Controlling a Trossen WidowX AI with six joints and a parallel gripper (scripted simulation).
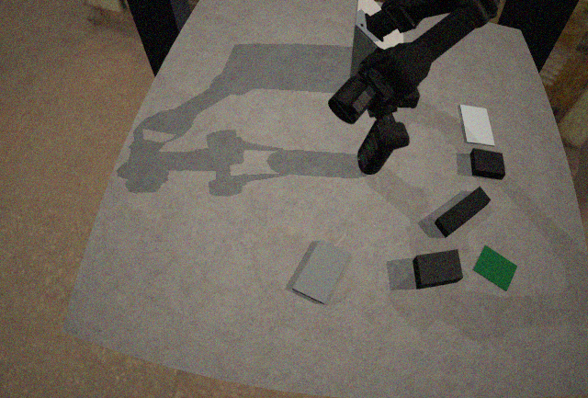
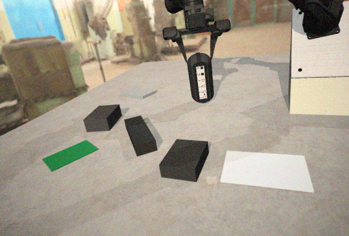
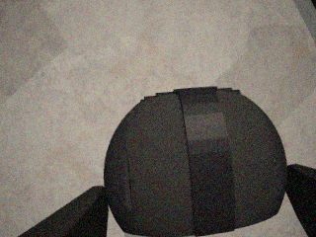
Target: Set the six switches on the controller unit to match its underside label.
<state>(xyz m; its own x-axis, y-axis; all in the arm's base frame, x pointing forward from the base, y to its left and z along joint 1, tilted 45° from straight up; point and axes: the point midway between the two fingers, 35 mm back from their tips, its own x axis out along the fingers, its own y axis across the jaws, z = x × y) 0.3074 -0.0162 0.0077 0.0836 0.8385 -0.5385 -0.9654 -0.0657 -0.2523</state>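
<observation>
The dark grey controller unit stands on end between the fingertips of my gripper, which is shut on its upper end. Its lower end is at or just above the bench; I cannot tell if it touches. Its underside faces the exterior view. The label there shows two filled squares at the top and empty squares below; the small numbers appear to run from 6 at the top to 1 at the bottom. Faint green specks show on the switch side in the top view, but the switch positions are not readable.
Dark blocks, a slanted dark bar, a green plate and a white plate lie around. A grey slab lies apart. A tall white panel stands near the arm.
</observation>
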